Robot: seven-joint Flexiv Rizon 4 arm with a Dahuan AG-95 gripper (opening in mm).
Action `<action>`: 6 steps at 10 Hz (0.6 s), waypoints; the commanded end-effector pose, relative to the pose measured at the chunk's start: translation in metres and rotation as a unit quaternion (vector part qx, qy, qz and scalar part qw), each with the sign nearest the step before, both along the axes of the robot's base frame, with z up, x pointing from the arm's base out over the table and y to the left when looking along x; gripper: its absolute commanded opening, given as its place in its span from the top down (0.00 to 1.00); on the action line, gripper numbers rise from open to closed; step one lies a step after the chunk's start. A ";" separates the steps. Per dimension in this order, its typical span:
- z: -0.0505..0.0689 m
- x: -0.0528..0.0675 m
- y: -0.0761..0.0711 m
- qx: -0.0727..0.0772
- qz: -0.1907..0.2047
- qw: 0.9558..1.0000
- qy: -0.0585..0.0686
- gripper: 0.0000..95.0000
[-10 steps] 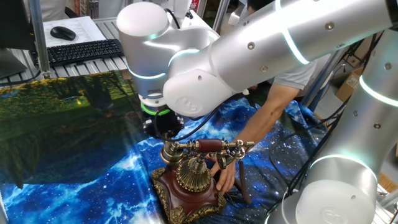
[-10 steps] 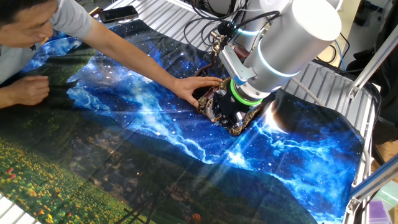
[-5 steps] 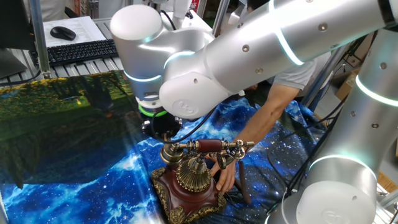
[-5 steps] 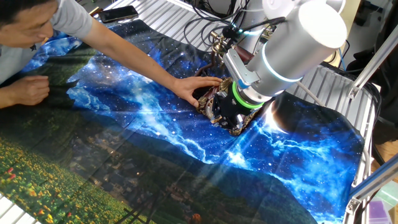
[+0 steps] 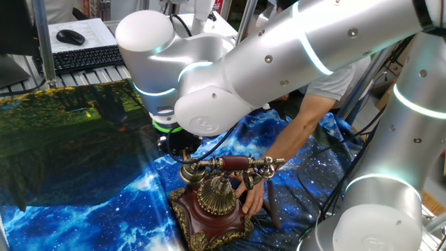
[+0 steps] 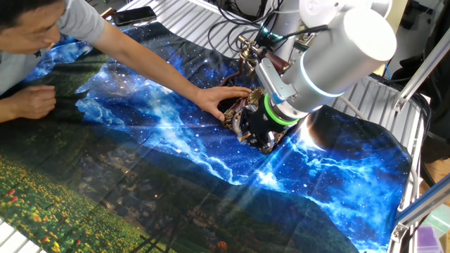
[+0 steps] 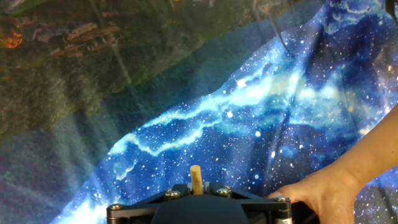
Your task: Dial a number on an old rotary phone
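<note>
The old rotary phone (image 5: 212,209) stands on the blue galaxy cloth, with a red-brown base, a brass dial dome (image 5: 217,196) and a handset (image 5: 233,164) lying across its cradle. My gripper (image 5: 181,146) hangs just behind and left of the handset. In the other fixed view my arm hides most of the phone (image 6: 241,121). In the hand view my gripper (image 7: 196,186) is shut on a thin wooden peg (image 7: 196,178) that sticks out forward; the phone is out of that view. A person's hand (image 5: 252,192) rests against the phone's base.
The person's arm (image 6: 140,60) reaches across the cloth, and the hand also shows in the hand view (image 7: 323,194). A keyboard (image 5: 90,57) and mouse (image 5: 70,36) lie at the back left. A smartphone (image 6: 132,15) lies at the table's far edge.
My wrist and forearm have shifted slightly to the left in one fixed view. The phone and the person's hand have not moved.
</note>
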State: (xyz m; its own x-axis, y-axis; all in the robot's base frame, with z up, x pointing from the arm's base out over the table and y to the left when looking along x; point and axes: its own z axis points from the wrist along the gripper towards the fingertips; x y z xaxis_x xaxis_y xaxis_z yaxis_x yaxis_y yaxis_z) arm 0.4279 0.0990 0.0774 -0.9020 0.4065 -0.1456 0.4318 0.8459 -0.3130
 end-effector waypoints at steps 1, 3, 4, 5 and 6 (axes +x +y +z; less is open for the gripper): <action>-0.003 0.004 0.003 -0.002 -0.001 1.000 -0.004 1.00; -0.005 0.006 0.002 -0.009 0.001 1.000 -0.005 1.00; -0.006 0.007 0.002 -0.012 0.002 1.000 -0.007 1.00; -0.006 0.008 0.001 -0.015 0.001 1.000 -0.008 1.00; -0.007 0.008 0.001 -0.018 0.001 1.000 -0.009 1.00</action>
